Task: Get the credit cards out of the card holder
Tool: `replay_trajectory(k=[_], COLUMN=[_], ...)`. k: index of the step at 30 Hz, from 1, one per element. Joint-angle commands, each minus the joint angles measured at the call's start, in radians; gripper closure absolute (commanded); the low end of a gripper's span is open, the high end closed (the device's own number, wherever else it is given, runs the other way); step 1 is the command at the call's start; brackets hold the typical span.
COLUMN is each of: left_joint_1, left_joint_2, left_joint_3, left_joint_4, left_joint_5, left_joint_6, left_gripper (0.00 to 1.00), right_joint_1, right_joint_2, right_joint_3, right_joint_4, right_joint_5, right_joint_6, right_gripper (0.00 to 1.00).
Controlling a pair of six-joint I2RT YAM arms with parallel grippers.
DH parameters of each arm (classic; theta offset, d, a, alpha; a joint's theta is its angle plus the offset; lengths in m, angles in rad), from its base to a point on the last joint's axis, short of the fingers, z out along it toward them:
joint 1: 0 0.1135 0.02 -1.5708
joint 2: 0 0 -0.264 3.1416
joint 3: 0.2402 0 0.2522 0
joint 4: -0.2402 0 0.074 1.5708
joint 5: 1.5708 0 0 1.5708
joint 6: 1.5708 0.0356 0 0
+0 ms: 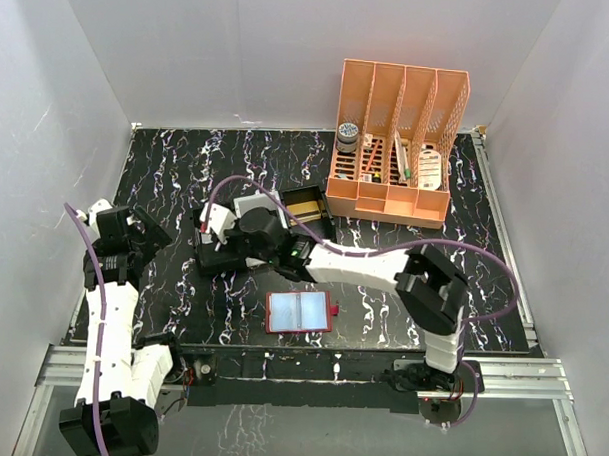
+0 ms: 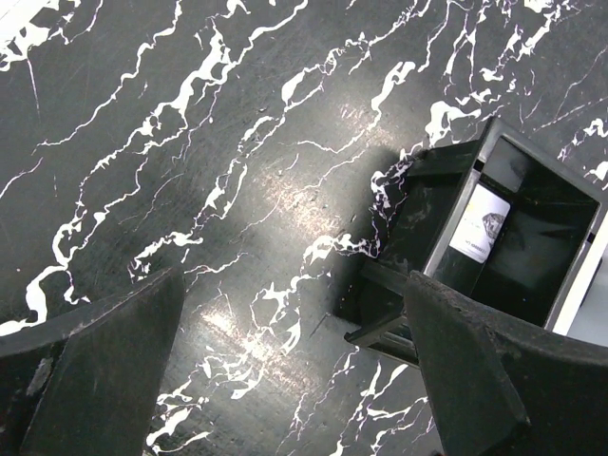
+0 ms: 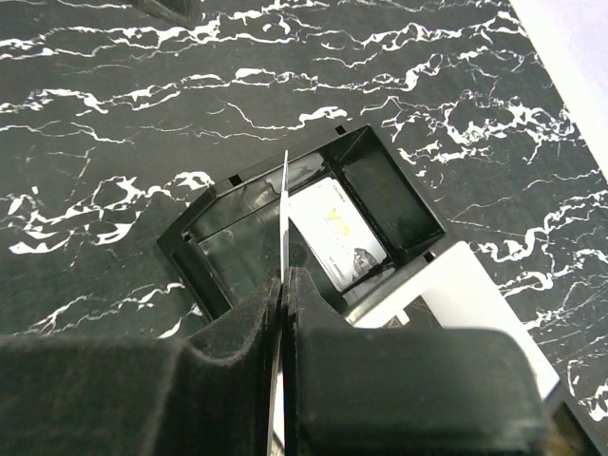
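The red card holder [image 1: 299,331] lies open and flat on the black marbled table [image 1: 177,164], close to the near edge and between the two arm bases. Pale blue cards [image 1: 300,311] show in both halves.

Farther in on the left, the left end effector [image 2: 293,285] hangs over bare table with its fingers spread wide and nothing between them. One corner of the black tray [image 2: 446,190] shows just to its right.

The right arm reaches across to the middle of the table. The right end effector [image 3: 283,285] is pressed tight on a thin card [image 3: 285,214], which stands upright and is seen edge-on — its colour cannot be told. It is held directly above an open compartment of the tray. A white card [image 3: 339,233] with a small dark picture lies flat on that compartment's floor, and a pale insert [image 3: 456,304] sits just beside it.

At the far end — right beside the black tray — stands an orange rack [image 1: 399,101] with a few small items in its slots.
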Motion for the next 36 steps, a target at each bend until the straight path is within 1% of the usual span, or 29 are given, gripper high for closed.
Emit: replay_trajectory(k=[1, 11, 16, 20, 28, 36], left_joint_1=[0.001, -0.006, -0.009, -0.015, -0.02, -0.037], left_joint_2=[-0.005, -0.018, -0.02, -0.027, -0.031, -0.078], left_joint_3=[0.003, -0.004, 0.0, 0.004, 0.004, 0.033], left_joint_4=[0.0, 0.006, 0.0, -0.006, -0.011, -0.065], left_joint_5=[-0.049, -0.06, -0.07, -0.087, -0.096, -0.208], left_joint_6=[-0.019, -0.019, -0.022, -0.027, -0.03, -0.066], left_gripper=[0.01, 0.01, 0.01, 0.01, 0.01, 0.01], right_joint_1=[0.007, 0.009, 0.009, 0.009, 0.009, 0.009], right_joint_2=[0.09, 0.272, 0.35, 0.386, 0.448, 0.513], right_joint_3=[0.125, 0.302, 0.378, 0.405, 0.463, 0.503], right_joint_4=[0.043, 0.022, 0.016, 0.012, -0.022, 0.009], right_joint_5=[0.088, 0.166, 0.231, 0.259, 0.267, 0.315], right_joint_6=[-0.034, -0.162, -0.226, -0.274, -0.296, -0.347], right_gripper=[1.0, 1.0, 1.0, 1.0, 1.0, 1.0])
